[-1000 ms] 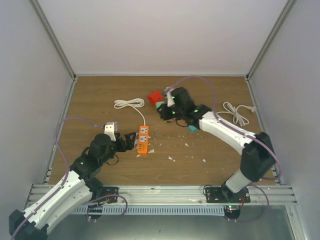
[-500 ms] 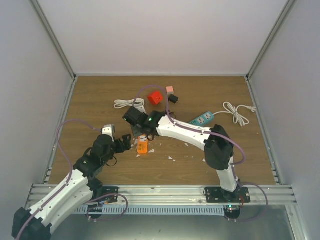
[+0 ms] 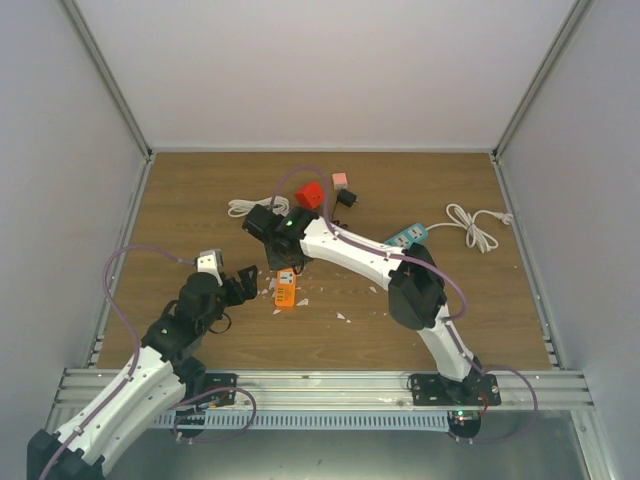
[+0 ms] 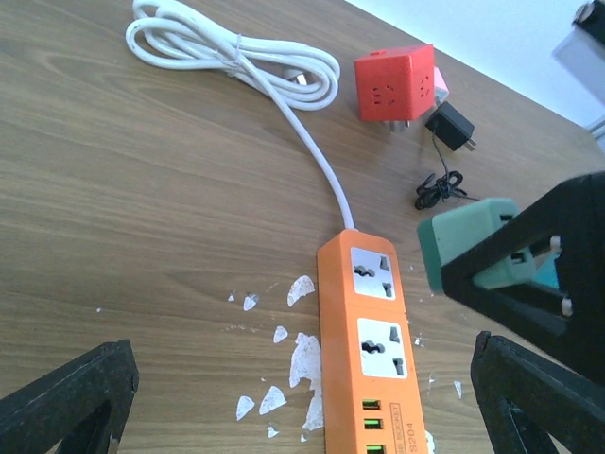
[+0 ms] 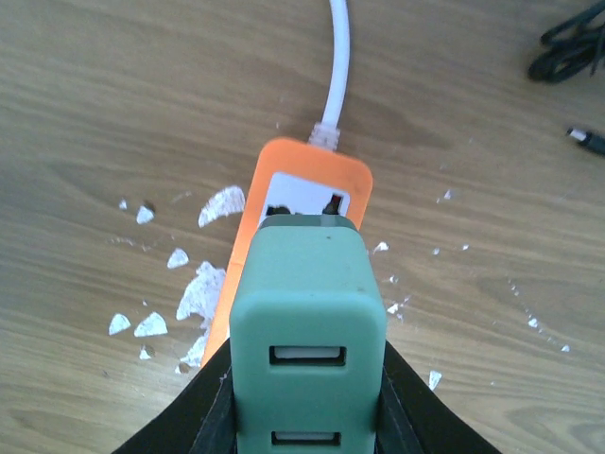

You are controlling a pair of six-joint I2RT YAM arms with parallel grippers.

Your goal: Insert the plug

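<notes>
Right arm stretches across the bench to centre-left of the overhead frame, right pincer clamped on the green plug over the orange power strip. Nearby the left pincer gapes wide. A second earlier that arm sat farther right, by the red cube.

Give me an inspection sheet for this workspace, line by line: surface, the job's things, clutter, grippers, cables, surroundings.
Surface: wooden table, with white flakes scattered by the strip.
Job's things: orange power strip lying flat, both sockets empty; green plug held above its cord end, not seated.
Clutter: red cube socket, pink block, black adapter, blue power strip.
Grippers: left gripper open, near the orange strip; right gripper shut on the green plug.
Cables: white cord of the orange strip coiled; second white cord coiled at the right; black lead bunched.
Surroundings: white walls; metal rail at the near edge.
</notes>
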